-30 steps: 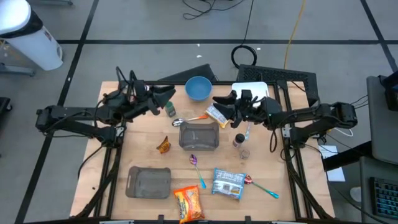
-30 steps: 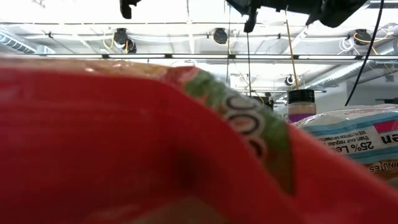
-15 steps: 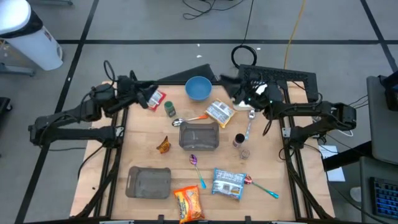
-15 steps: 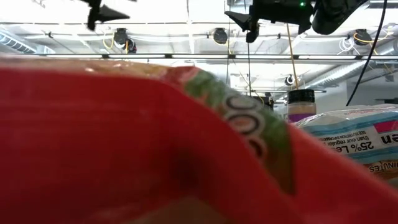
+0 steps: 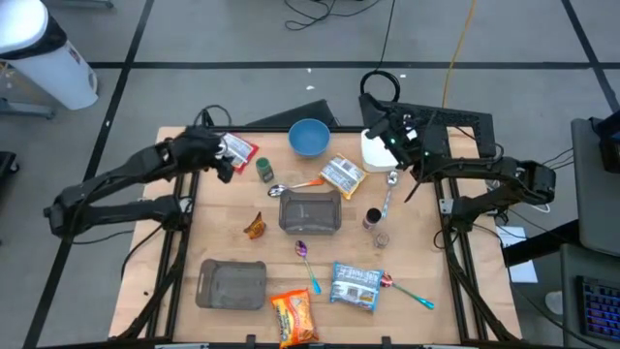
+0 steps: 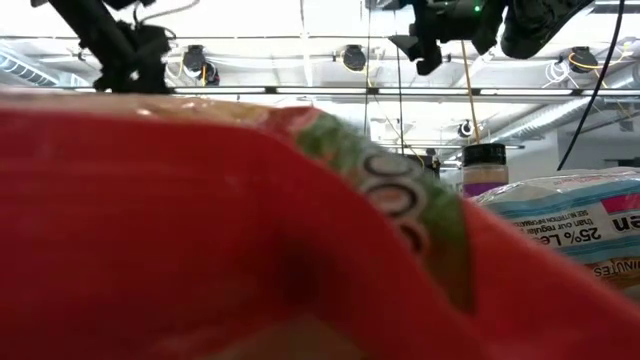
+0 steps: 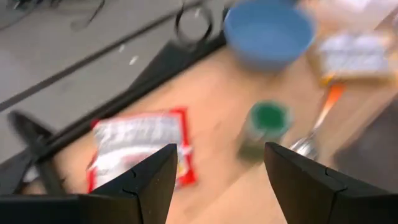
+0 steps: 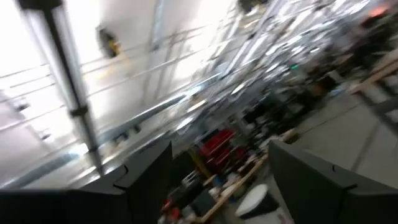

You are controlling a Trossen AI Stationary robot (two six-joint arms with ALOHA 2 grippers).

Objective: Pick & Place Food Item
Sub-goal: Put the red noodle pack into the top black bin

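Observation:
A red-and-white snack packet (image 5: 241, 151) lies flat on the table at the far left; my left gripper (image 5: 222, 163) hovers open just left of it, tilted down, and the packet (image 7: 138, 152) shows beyond its fingers. A yellow-and-white food packet (image 5: 342, 174) lies flat beside the clear tub (image 5: 310, 211). My right gripper (image 5: 381, 124) stands open, raised and tipped upward at the far right, clear of everything; its wrist view (image 8: 221, 152) shows the room's ceiling and far side.
A blue bowl (image 5: 309, 137), a green-lidded jar (image 5: 264, 171) and a spoon (image 5: 291, 185) crowd the far middle. A second tub (image 5: 231, 283), an orange packet (image 5: 294, 315) and a blue-white packet (image 5: 355, 286) lie near the front. The orange packet (image 6: 200, 230) blocks the low view.
My right gripper has opened and drawn back from above the yellow-and-white packet toward the far right and tipped upward. My left gripper has swung toward the table's left edge, sunk and tipped downward; the red-and-white packet now shows beside it.

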